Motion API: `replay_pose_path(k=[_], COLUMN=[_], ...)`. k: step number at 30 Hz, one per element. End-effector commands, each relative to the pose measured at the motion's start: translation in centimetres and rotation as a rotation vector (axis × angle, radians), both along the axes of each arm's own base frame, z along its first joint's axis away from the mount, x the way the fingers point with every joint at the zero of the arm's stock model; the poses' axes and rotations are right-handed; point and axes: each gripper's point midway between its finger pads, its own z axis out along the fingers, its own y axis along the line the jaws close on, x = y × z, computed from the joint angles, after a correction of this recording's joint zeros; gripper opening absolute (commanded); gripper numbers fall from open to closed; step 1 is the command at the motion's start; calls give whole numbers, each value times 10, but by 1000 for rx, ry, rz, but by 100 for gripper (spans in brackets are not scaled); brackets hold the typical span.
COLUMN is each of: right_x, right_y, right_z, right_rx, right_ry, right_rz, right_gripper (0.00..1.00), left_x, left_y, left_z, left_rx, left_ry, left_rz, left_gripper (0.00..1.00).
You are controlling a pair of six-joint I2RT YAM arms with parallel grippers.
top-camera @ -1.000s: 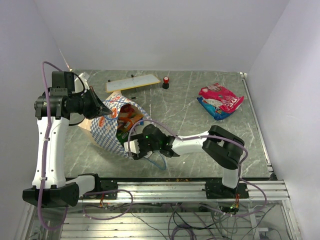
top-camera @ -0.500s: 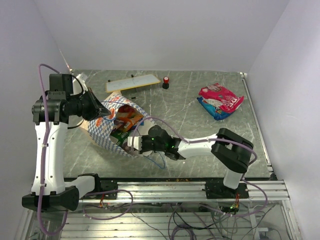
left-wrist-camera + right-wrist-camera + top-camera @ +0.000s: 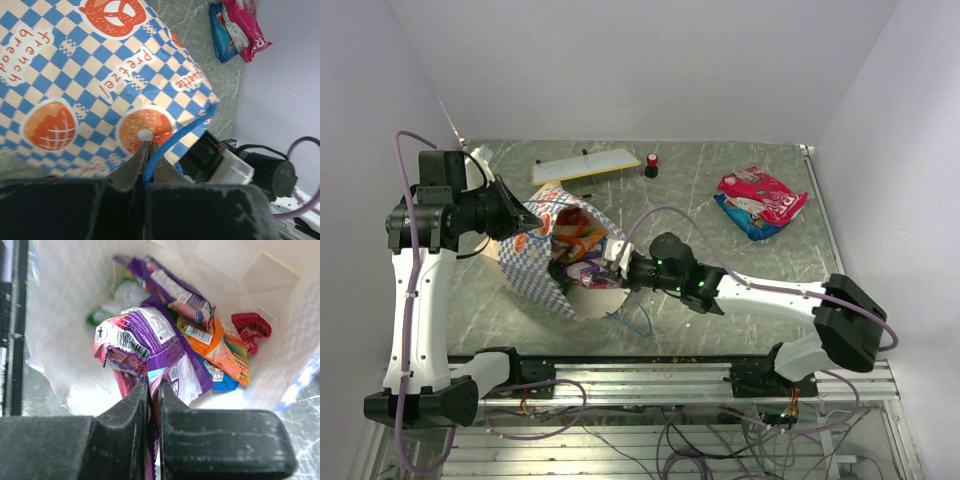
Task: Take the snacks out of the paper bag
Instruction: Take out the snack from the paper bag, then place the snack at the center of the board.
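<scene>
we see the left gripper (image 3: 147,145) pinching the bag (image 3: 95,75) by its handle (image 3: 186,130), the right gripper (image 3: 153,386) clamping a purple packet (image 3: 141,338) inside.

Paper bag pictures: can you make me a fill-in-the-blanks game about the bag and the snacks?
1. The left tool pinches the paper bag's ____ cord handle.
2. The right tool is shut on a ____ packet.
3. The tiny red wrapper lies ____ the bag.

Missing words: blue; purple; inside.

Grey-green marbled table (image 3: 700,205), plain pale walls (image 3: 620,70), even light
</scene>
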Motion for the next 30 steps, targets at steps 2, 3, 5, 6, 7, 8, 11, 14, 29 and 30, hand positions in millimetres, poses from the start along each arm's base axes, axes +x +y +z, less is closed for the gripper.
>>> replay_pose_path(k=[2,3,5,6,7,8,11,14,29,30], right_x=[-16,-21,-27,-30,-34,-37,-39,-25,150,165], right_y=[-16,-21,-35,-43,-50,-59,-86,-118,-329,-345], right_z=[50,55,61,64,65,69,75,82,167,164], right_rx=[112,115,107,99,87,81,70,87,107,104], right_ry=[148,167,203,211,215,211,202,162,-272,-246], right_rz=[20,35,37,32,32,23,-64,-240,-1270,-1309], right_gripper=[0,0,0,0,0,0,0,0,0,0], left_x=[13,15,20,22,24,25,29,33,43,43], left_y=[-4,-3,-2,-2,-2,-2,-3,-5,-9,-10], left_z=[-3,-4,-9,-11,-12,-13,-17,-19,-15,-14], left_rx=[-29,-29,-24,-26,-26,-25,-26,-37,-52,-54], left_ry=[-28,-24,-11,-7,-6,-2,8,17,6,4], left_rz=[7,10,19,20,19,19,14,5,-23,-27], left_gripper=[7,7,7,7,7,7,7,7,7,7])
